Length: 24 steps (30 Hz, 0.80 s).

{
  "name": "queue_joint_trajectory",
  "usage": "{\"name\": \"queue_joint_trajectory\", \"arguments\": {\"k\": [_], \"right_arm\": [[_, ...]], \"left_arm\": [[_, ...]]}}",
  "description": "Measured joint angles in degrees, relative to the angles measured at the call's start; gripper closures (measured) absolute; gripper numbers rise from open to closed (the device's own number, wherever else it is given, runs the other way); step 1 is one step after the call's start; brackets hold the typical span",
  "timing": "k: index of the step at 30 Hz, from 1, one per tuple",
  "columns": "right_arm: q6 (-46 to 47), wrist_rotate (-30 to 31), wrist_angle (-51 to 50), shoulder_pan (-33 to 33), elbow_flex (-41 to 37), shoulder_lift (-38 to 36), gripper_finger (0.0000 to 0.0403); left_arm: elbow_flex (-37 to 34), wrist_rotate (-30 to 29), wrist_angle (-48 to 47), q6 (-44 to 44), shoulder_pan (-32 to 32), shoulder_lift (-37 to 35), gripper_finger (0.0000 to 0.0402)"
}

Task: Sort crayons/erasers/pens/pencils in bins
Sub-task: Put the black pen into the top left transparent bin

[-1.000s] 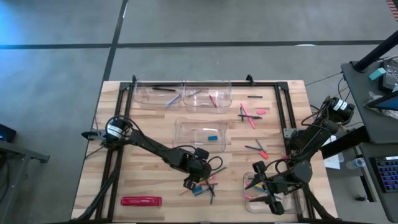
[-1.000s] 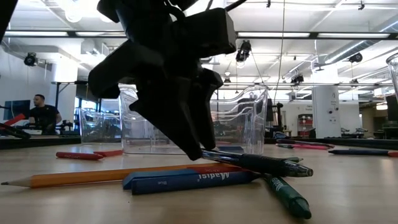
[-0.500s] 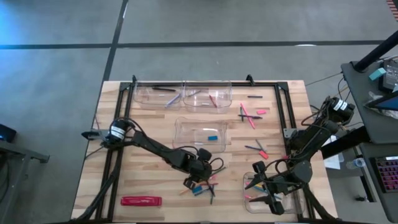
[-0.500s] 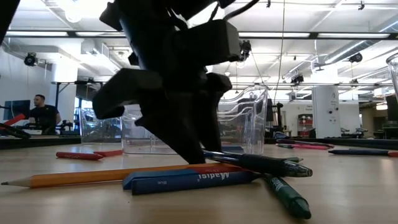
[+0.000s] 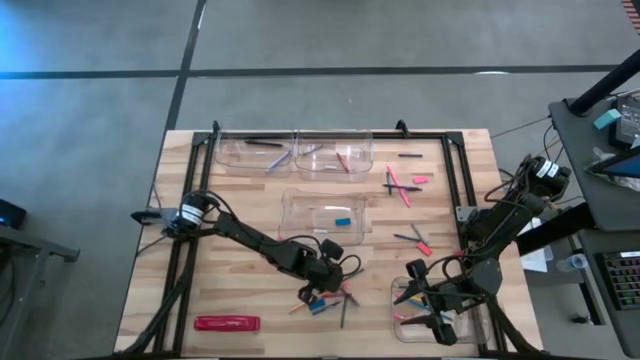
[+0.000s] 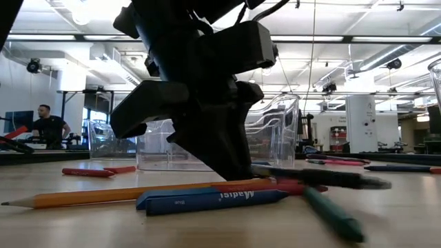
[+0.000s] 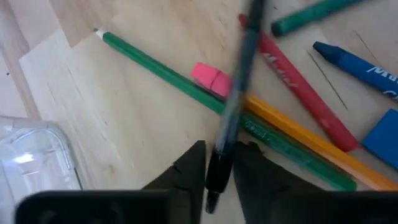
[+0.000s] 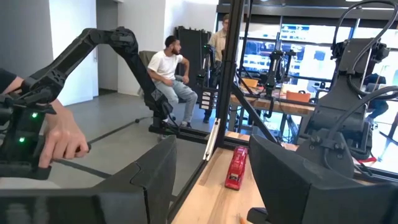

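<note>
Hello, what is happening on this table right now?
A two-armed robot is sorting pens, pencils, crayons and erasers into clear bins. The left gripper is down in the loose pile on the table and closed on a dark pen. The right gripper waits at the bin near the table's right corner.

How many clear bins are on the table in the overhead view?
4: two side by side at the far edge, bin and bin; one mid-table; one at the near right, partly hidden under the right arm.
</note>
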Motion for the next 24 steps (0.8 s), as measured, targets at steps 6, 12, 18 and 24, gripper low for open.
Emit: {"name": "queue_joint_trajectory", "arguments": {"k": [6, 12, 18, 24], "right_arm": [[0.1, 0.0, 0.0, 0.0, 0.0, 0.0, 0.0211], [0.1, 0.0, 0.0, 0.0, 0.0, 0.0, 0.0211], [0.5, 0.0, -0.1, 0.0, 0.0, 0.0, 0.0211], [0.5, 0.0, -0.2, 0.0, 0.0, 0.0, 0.0211]], "left_arm": [[0.2, 0.2, -0.8, -0.2, 0.0, -0.9, 0.0380], [0.0, -1.0, -2.6, -0.5, 0.0, -5.3, 0.0380], [-0.1, -3.1, -4.5, -0.9, -0.9, -11.6, 0.0379], [0.0, -13.4, -11.9, -4.1, -1.1, -21.8, 0.0378]]}}
